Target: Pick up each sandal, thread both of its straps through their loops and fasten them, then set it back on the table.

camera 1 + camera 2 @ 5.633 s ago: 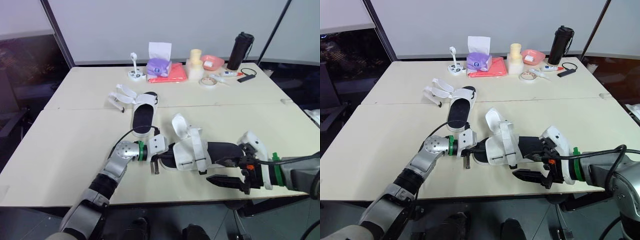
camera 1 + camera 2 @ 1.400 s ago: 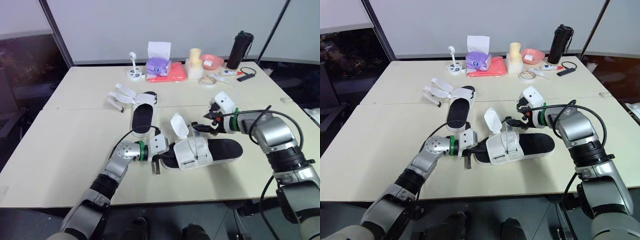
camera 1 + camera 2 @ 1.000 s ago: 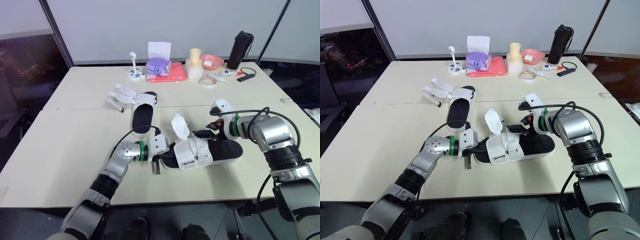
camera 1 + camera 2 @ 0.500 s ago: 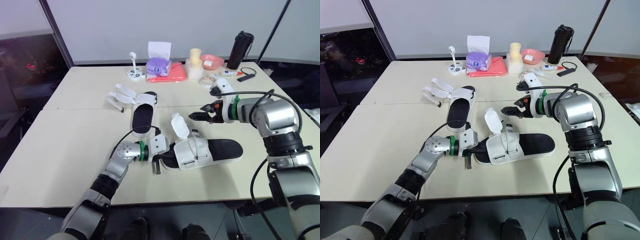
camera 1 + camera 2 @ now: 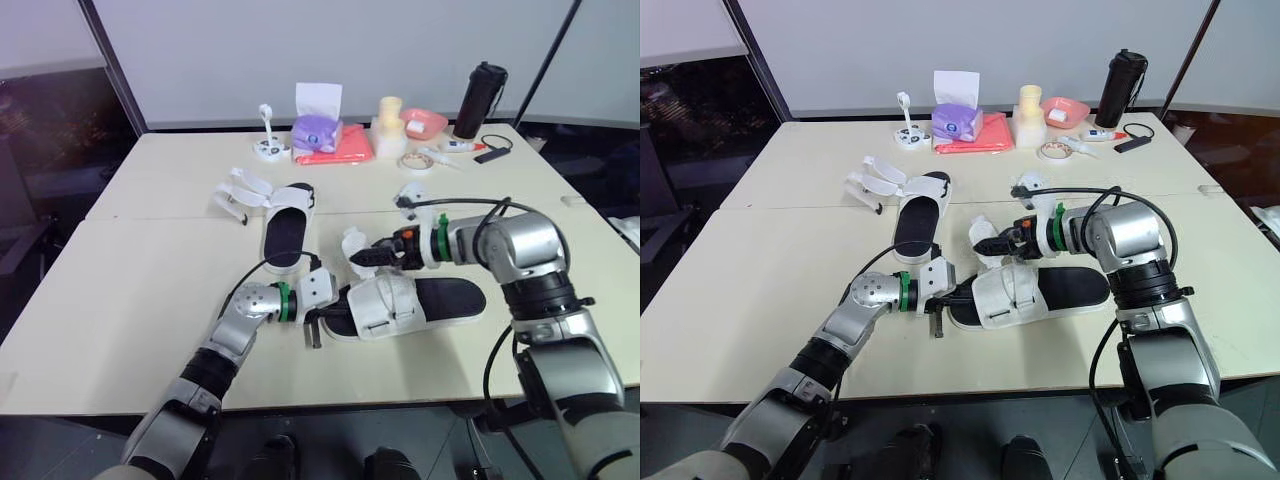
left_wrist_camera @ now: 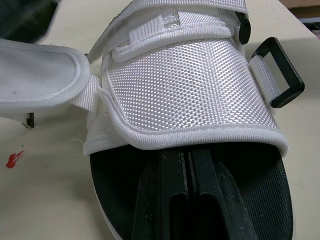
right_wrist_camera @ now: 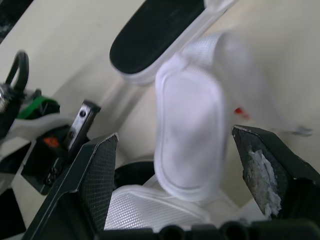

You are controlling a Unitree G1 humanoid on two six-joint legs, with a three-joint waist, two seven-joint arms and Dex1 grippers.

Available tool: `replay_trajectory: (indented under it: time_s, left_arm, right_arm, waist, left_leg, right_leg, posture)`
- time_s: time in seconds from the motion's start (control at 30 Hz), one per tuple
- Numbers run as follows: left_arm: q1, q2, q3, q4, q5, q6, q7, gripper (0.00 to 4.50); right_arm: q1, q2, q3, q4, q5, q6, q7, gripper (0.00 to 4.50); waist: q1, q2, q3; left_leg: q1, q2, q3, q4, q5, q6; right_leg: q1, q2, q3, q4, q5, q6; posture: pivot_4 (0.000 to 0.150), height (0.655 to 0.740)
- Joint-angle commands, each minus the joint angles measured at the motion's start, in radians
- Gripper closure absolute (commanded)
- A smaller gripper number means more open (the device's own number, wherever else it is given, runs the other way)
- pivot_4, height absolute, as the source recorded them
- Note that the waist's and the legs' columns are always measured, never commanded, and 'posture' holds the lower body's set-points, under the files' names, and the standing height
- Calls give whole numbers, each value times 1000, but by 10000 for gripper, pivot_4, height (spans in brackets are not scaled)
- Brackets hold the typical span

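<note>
Two sandals lie on the counter (image 5: 120, 300) in the head view. The far sandal (image 5: 287, 232) has its straps splayed loose and is well apart from both hands. The near sandal (image 5: 445, 300) lies crosswise at the front. The left hand (image 5: 330, 315) is at its toe end. The right hand (image 5: 362, 257) hovers just beside the loose strap flap (image 5: 355, 243), which stands up on the far side of the white front band (image 5: 385, 300). At the back of the counter, a purple tissue box (image 5: 318, 135) has a white tissue rising from it. A pink bowl (image 5: 428, 124) holds something small and white, and a black lidded flask (image 5: 480, 100) hides whatever it contains.

From the left wrist, that hand's fingers (image 6: 170, 172) lie close together on the black footbed (image 6: 255, 170), tucked under the front band, and I judge they are pinning the sandal. Beside the band, the black loop (image 6: 277, 70) stands empty. A second strap (image 6: 185, 6) lies across behind, and I cannot tell whether it is threaded.

From the right wrist, that hand's fingers (image 7: 95, 170) are spread wide with the flap between them, apparently untouched.

The step in hand looks like fastening the near sandal's front strap. The next move calls for closing on the flap, drawing it over the band and feeding it through the empty loop. The far sandal is not yet done.
</note>
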Motion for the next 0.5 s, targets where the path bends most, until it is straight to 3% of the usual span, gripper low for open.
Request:
replay_trajectory:
  time_s: [0.03, 0.5]
  left_arm:
    - [14, 4, -10, 20, 22, 18, 18, 45000]
    - [14, 0, -10, 22, 23, 15, 38, 45000]
  right_arm:
    - [-18, 23, 4, 5, 24, -24, 40, 5862]
    - [-168, 132, 29, 339, -33, -181, 160, 5862]
  waist:
    - [0, 0, 0]
    - [-4, 0, 0]
  left_leg:
    - [0, 0, 0, 0, 0, 0]
    - [0, 0, 0, 0, 0, 0]
  right_leg:
    - [0, 0, 0, 0, 0, 0]
    - [-1, 1, 0, 1, 0, 0]
  posture:
    - [1500, 7344]
    - [1500, 7344]
